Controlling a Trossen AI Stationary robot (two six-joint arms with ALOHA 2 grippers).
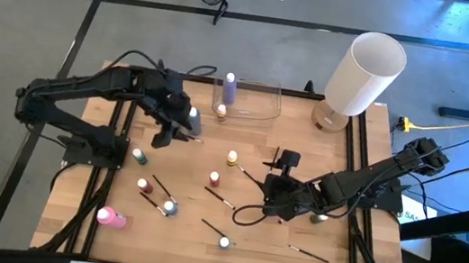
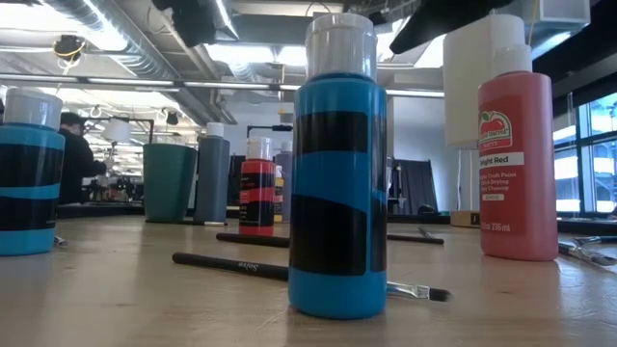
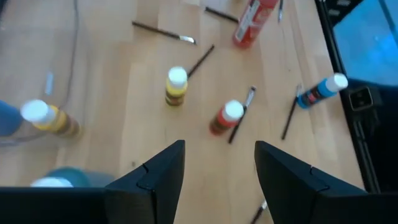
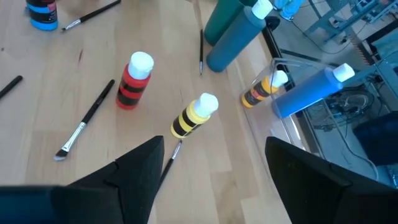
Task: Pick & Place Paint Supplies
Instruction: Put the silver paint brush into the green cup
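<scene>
Several small paint bottles stand on the wooden table, among them a yellow one (image 1: 232, 158) and a red one (image 1: 214, 180) in the middle; a pink one (image 1: 111, 217) lies near the front left. Thin dark brushes (image 1: 219, 199) lie among them. A lilac bottle (image 1: 229, 87) and a yellow bottle (image 1: 221, 110) stand in the clear container (image 1: 260, 108). My left gripper (image 1: 184, 131) hangs open above the table beside a teal bottle (image 3: 62, 177), with nothing between its fingers (image 3: 217, 149). My right gripper (image 1: 266, 191) hovers open right of the yellow bottle (image 4: 194, 115), also with nothing in it.
A large white cylinder (image 1: 365, 71) stands at the back right, beside the container. A blue bottle (image 2: 337, 183) and a large red bottle (image 2: 518, 154) stand near the front edge. A black cable (image 1: 246, 213) loops in the air beside my right gripper.
</scene>
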